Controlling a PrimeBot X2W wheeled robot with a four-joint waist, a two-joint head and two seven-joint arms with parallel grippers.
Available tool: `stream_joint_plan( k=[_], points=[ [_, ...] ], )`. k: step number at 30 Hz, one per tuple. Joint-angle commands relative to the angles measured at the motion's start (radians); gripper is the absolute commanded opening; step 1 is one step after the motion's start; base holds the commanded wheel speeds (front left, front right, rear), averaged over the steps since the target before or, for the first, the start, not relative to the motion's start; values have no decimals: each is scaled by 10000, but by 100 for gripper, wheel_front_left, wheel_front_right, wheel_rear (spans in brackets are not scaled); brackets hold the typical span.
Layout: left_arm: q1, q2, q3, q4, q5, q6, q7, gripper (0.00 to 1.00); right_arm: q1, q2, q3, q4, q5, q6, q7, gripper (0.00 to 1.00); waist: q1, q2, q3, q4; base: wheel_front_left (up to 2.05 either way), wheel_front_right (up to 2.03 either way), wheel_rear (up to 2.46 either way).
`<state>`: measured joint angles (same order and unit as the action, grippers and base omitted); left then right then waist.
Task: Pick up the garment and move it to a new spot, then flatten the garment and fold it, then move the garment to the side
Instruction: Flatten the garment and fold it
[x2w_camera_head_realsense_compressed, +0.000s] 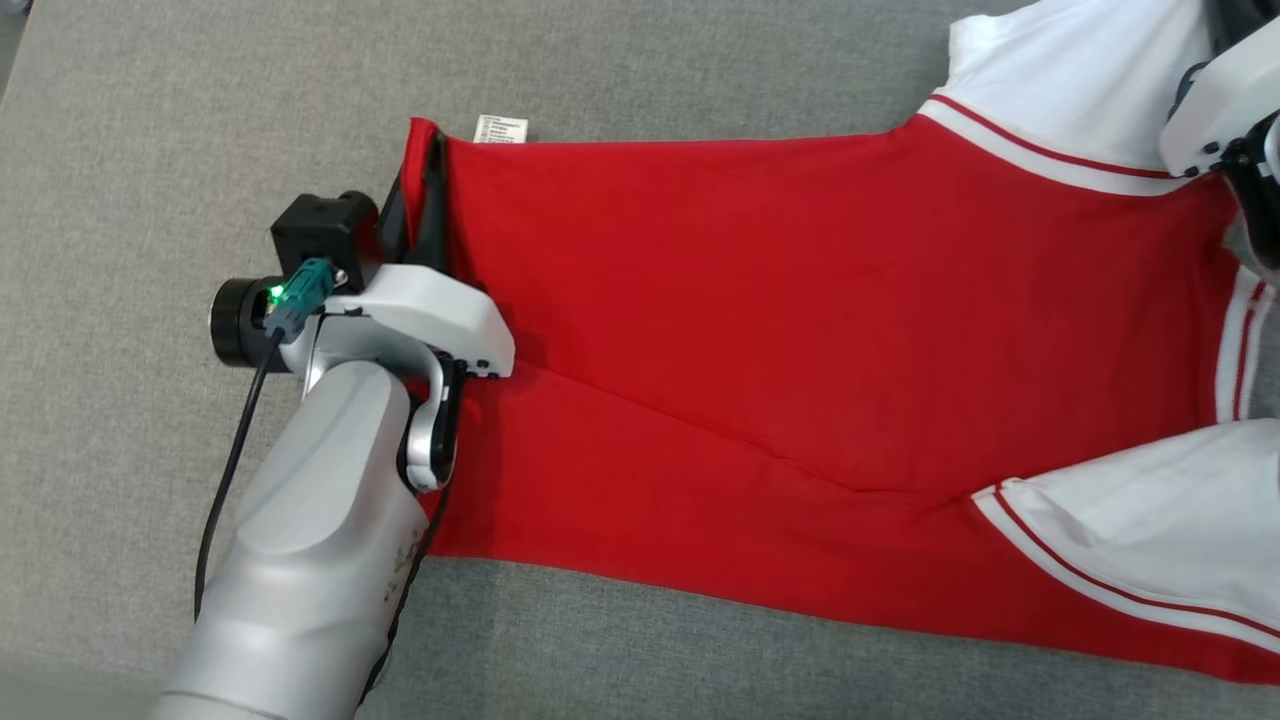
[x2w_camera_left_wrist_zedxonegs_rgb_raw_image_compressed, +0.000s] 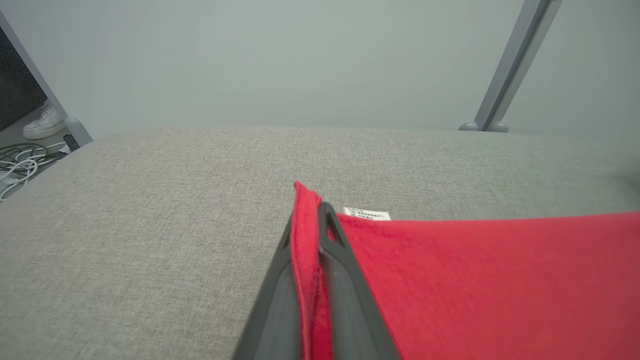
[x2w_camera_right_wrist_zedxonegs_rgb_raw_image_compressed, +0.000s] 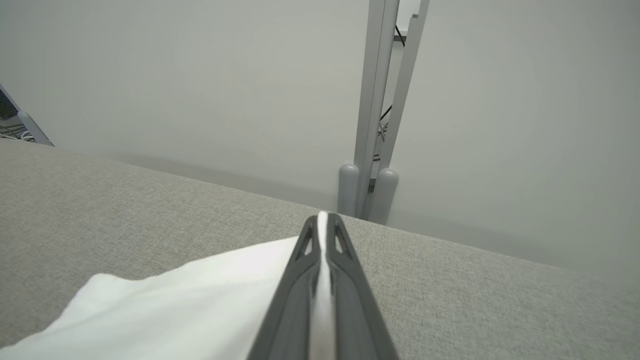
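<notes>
Red garment (x2w_camera_head_realsense_compressed: 800, 330) lies spread on the grey bench (x2w_camera_head_realsense_compressed: 150, 100), hem toward the left edge, 2 sleeves at the right edge. Hem corner beside the white label (x2w_camera_head_realsense_compressed: 500, 128) is pinched tight in the left gripper (x2w_camera_left_wrist_zedxonegs_rgb_raw_image_compressed: 315, 212). The right gripper (x2w_camera_right_wrist_zedxonegs_rgb_raw_image_compressed: 324, 220) is clamped narrow on 1 white sleeve (x2w_camera_right_wrist_zedxonegs_rgb_raw_image_compressed: 175, 310) near the bench's far edge.

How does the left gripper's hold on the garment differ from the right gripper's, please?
The left gripper pinches the garment's red hem edge, near the white label; the right gripper pinches a white sleeve. In the head view, the left gripper sits at the garment's left end, the right gripper at its upper right. Shared: both are shut on cloth.
</notes>
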<state>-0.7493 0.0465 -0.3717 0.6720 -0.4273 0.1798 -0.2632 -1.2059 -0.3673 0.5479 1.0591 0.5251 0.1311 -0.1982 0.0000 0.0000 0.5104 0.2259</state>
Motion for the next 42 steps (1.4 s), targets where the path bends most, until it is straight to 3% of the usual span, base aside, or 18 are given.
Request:
stream_joint_plan(
  k=[1, 5, 9, 15, 20, 27, 34, 35, 36, 37, 42],
  points=[
    [172, 82, 147, -40, 108, 1, -12, 0, 128, -1, 3, -19, -9, -5, -174, 0, 0, 0, -204, -173, 0, 0, 0],
    [668, 80, 726, -281, 565, -211, -12, 0, 663, 125, 127, -580, 389, -5, -584, 0, 0, 0, -705, -495, 0, 0, 0],
    [1327, 92, 1225, -524, 967, -499, -13, 0, 1618, -76, 37, -1887, 781, -5, -689, 0, 0, 0, -1239, -799, 0, 0, 0],
    [2430, 144, 1755, -703, 1499, -887, -13, 0, 4243, -188, -925, -4369, 1384, -5, -671, 0, 0, 0, -2047, -1240, 0, 0, 0],
    [3462, 135, 2221, -633, 1725, -1043, -13, 0, 6422, 44, -1241, -5523, 1576, -5, -673, 0, 0, 0, -2636, -1639, 0, 0, 0],
    [4719, 106, 2670, -140, 1752, -1175, -13, 0, 8341, 573, -1058, -5699, 1476, -5, -674, 0, 0, 0, -3195, -2083, 0, 0, 0],
    [5243, 79, 2847, 379, 1658, -1154, -12, 0, 8875, 959, -989, -5042, 1281, -5, -675, 0, 0, 0, -3456, -2182, 0, 0, 0],
    [5281, 80, 2872, 384, 1661, -1119, -12, 18, 8894, 1004, -1062, -4940, 1275, -5, -676, 16, 0, 0, -3505, -2179, 0, 0, 0],
    [5334, 79, 2917, 328, 1701, -1048, -13, 75, 8906, 1047, -1133, -4808, 1216, -5, -675, 88, 0, 0, -3561, -2170, 0, 0, 0],
    [5430, 83, 3012, 262, 1656, -963, -12, 100, 8944, 1148, -1165, -4713, 1276, -3, -675, 100, 0, 0, -3612, -2168, 0, 0, 0],
    [6137, 62, 3400, -951, 2038, -545, -13, 100, 8989, 1377, -2048, -4964, 1098, -3, -674, 100, 0, 0, -3855, -2129, 0, 0, 0]
  ],
)
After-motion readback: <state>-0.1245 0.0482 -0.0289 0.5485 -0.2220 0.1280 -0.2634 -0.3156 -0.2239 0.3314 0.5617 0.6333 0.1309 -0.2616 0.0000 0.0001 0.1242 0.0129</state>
